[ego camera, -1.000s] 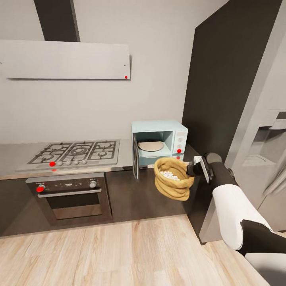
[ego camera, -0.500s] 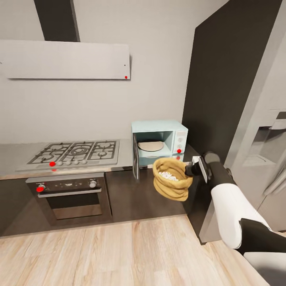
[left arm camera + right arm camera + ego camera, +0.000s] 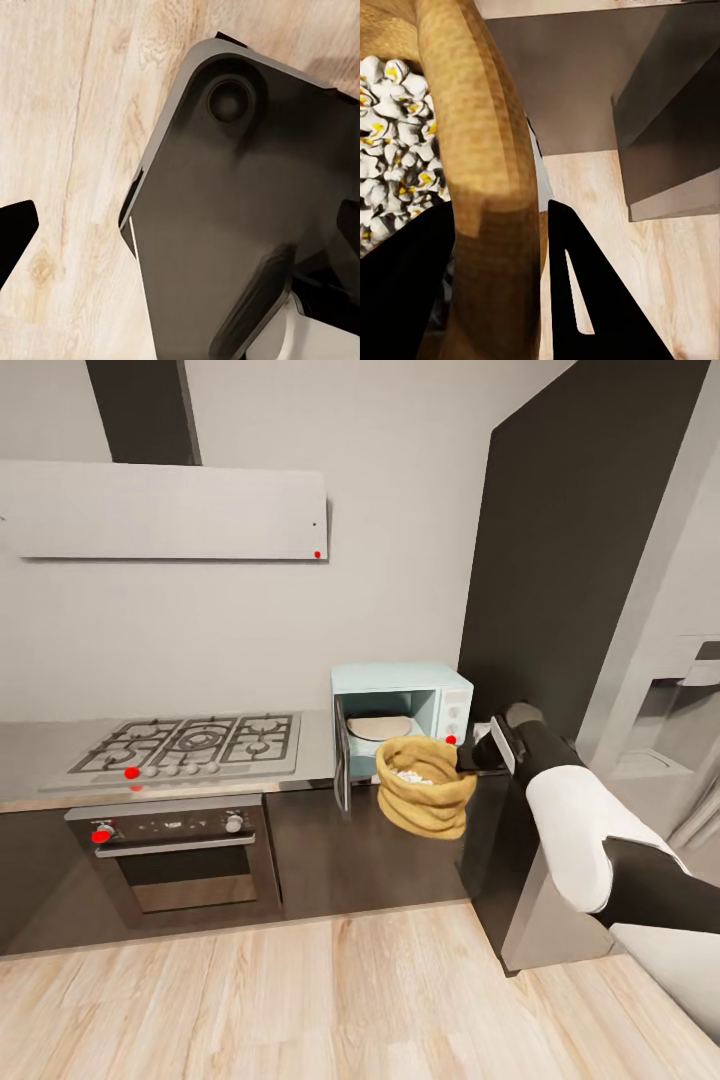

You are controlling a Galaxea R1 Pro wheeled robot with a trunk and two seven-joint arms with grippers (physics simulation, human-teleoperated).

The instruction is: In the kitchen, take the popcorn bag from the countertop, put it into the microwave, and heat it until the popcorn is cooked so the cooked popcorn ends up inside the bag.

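Your right gripper [image 3: 466, 762] is clamped on the popcorn bag's [image 3: 424, 786] rolled rim, holding it in the air before the open microwave [image 3: 400, 717], popcorn [image 3: 394, 142] inside.

The countertop [image 3: 310, 755] was a long grey glossy slab along the far wall, on top of dark cabinet fronts [image 3: 330, 850]. On its left part the gas hob [image 3: 190, 742] lay flat, with grey grates and a row of knobs at its near edge. At the right end the microwave [image 3: 405, 705] stood directly on the slab, its door open toward the left. Under the hob a built-in oven [image 3: 175, 855] sat in the cabinets. Below was a light wooden floor [image 3: 280, 1000].
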